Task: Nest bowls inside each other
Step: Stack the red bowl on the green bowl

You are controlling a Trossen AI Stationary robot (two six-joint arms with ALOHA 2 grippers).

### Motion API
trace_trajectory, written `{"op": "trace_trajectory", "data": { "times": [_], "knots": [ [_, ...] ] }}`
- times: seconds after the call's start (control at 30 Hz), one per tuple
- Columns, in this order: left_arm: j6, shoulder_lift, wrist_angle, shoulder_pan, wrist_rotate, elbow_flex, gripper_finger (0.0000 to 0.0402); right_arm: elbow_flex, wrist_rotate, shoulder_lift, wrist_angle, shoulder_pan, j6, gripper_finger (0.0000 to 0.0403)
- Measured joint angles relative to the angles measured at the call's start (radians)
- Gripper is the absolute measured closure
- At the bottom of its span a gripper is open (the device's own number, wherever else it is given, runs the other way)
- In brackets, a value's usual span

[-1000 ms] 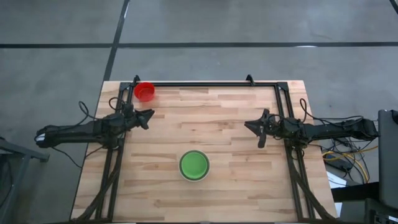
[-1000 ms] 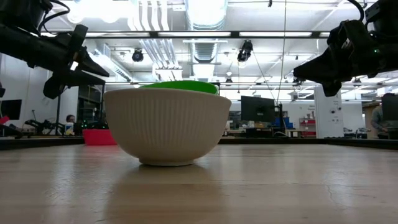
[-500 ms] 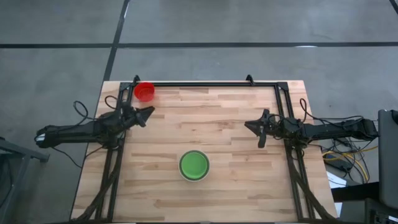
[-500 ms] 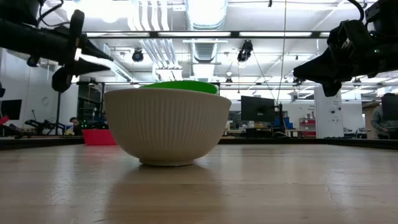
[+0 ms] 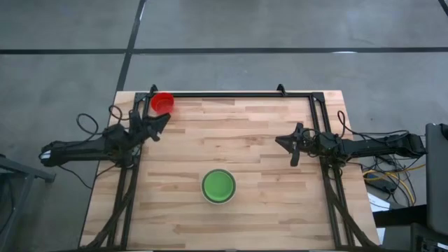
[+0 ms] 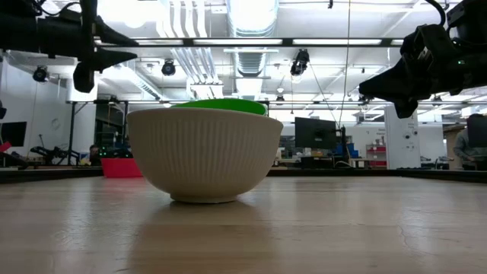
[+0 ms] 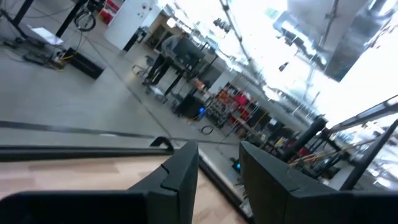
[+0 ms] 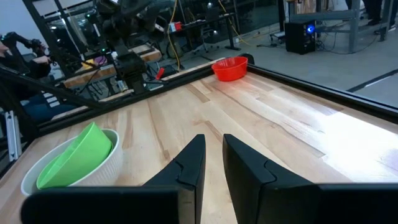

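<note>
A whitish ribbed bowl (image 6: 204, 152) stands on its base near the table's front middle. A green bowl (image 5: 218, 185) lies in it, tilted in the right wrist view (image 8: 78, 155). A red bowl (image 5: 162, 103) sits on the table at the far left corner, also seen in the right wrist view (image 8: 229, 67). My left gripper (image 5: 163, 120) hangs open and roughly level in the air just short of the red bowl, with nothing between its fingers (image 7: 180, 174). At the table's right side my right gripper (image 5: 283, 147) hovers above the wood, a narrow gap between its fingers (image 8: 193, 162), holding nothing.
Black frame rails (image 5: 231, 94) run along the table's far edge and down both sides. Bare wood lies between the two bowls' places and between the arms. A person (image 7: 174, 53) stands in the room far beyond the table. Cables (image 5: 385, 178) lie off the right edge.
My left gripper has risen and tipped its fingers up from a downward slant to about level, swinging toward the far edge and the red bowl. Its opening looks unchanged. The bowls have not moved.
</note>
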Motion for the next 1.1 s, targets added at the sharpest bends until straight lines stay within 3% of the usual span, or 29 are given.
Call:
{"op": "trace_trajectory", "data": {
  "times": [0.2, 0.5, 0.63, 0.9, 1.1],
  "knots": [
    [-0.014, 0.007, -0.070, 0.001, -0.014, 0.000, 0.0280, 0.000, 0.000, 0.000, 0.000, 0.000, 0.000, 0.0349],
    [-0.030, 0.010, -0.170, 0.001, -0.121, 0.000, 0.0280, 0.000, 0.000, 0.000, 0.000, 0.000, 0.000, 0.0349],
    [-0.104, 0.009, -0.173, 0.001, -0.152, 0.000, 0.0280, 0.000, 0.000, 0.000, 0.000, 0.000, 0.000, 0.0349],
    [0.171, 0.010, -0.237, 0.002, -0.086, 0.042, 0.0280, 0.000, 0.000, 0.000, 0.000, 0.000, 0.000, 0.0349],
    [0.254, 0.037, -0.473, 0.003, -0.086, 0.197, 0.0280, 0.000, 0.000, 0.000, 0.000, 0.000, 0.000, 0.0349]
  ]
}}
